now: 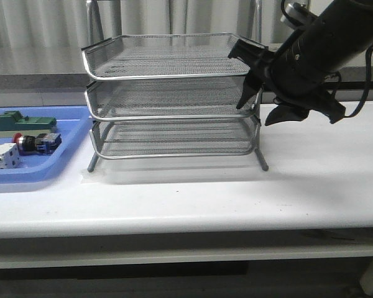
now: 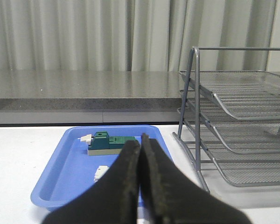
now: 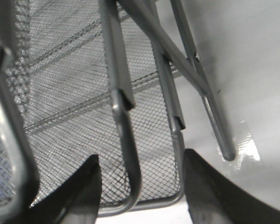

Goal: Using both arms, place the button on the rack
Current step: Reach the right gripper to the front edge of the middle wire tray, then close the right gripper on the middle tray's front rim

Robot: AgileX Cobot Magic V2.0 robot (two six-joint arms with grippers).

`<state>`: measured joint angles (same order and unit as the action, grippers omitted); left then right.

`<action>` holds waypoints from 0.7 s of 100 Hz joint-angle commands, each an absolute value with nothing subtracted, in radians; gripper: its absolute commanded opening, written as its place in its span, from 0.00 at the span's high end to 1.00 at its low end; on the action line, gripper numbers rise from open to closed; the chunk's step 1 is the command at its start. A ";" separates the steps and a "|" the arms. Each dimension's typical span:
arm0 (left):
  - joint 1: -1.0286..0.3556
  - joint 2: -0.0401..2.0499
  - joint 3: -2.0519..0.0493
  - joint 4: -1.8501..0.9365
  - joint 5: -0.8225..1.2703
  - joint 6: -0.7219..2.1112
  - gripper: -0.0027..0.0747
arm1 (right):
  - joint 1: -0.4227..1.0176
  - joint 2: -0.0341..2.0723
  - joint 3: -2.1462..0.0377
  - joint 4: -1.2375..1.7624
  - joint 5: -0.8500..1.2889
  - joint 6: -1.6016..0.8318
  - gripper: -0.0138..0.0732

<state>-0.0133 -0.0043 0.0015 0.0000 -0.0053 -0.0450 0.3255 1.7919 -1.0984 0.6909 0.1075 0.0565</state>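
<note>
A: White table (image 1: 193, 198), grey curtain behind. The rack (image 1: 171, 93) stands in the middle of the table, and I take it as the landmark. Where is the button?

B: The button (image 1: 30, 143) lies in the blue tray (image 1: 74, 133), which is to the left of the rack, well apart from its shelves. Near it in the tray there are a green block (image 1: 22, 122) and a white part (image 1: 3, 155). Nothing holds the button.

A: And the grippers?

B: The right gripper (image 1: 265, 105) is at the right end of the rack, beside the middle shelf, with fingers partly open and nothing gripped between them. In its wrist view a rack wire passes between the two fingers (image 3: 79, 191). The left gripper (image 2: 141, 186) is on the tray side of the rack, held back from the tray; its fingers are pressed together and empty. It does not appear in the front view.

A: So what may go wrong?

B: Three things, I think. First, the right fingers sit around the rack's wire; if the arm moves sideways or closes, it may catch the frame and drag or tilt the rack. Second, the left gripper must open before it goes down; if it stays closed it will only push the button, and the round head may roll against the other parts. Third, the green block and white part lie close to the button, so a wide grasp may touch them too.
</note>
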 commanded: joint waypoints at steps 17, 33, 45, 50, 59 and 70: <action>-0.011 -0.039 0.048 -0.006 -0.089 -0.054 0.99 | 0.326 1.774 -1.129 0.753 0.039 0.042 0.37; -0.011 -0.039 0.048 -0.006 -0.089 -0.054 0.99 | 0.326 1.787 -1.129 0.779 0.039 0.042 0.37; -0.011 -0.039 0.048 -0.006 -0.089 -0.054 0.99 | 0.326 1.794 -1.135 0.791 0.049 0.042 0.37; -0.011 -0.039 0.048 -0.006 -0.089 -0.054 0.99 | 0.326 1.794 -1.141 0.791 0.056 0.042 0.37; -0.011 -0.039 0.048 -0.006 -0.089 -0.054 0.99 | 0.326 1.794 -1.155 0.792 0.065 0.042 0.40; -0.011 -0.039 0.048 -0.006 -0.089 -0.054 0.99 | 0.326 1.794 -1.162 0.799 0.069 0.042 0.52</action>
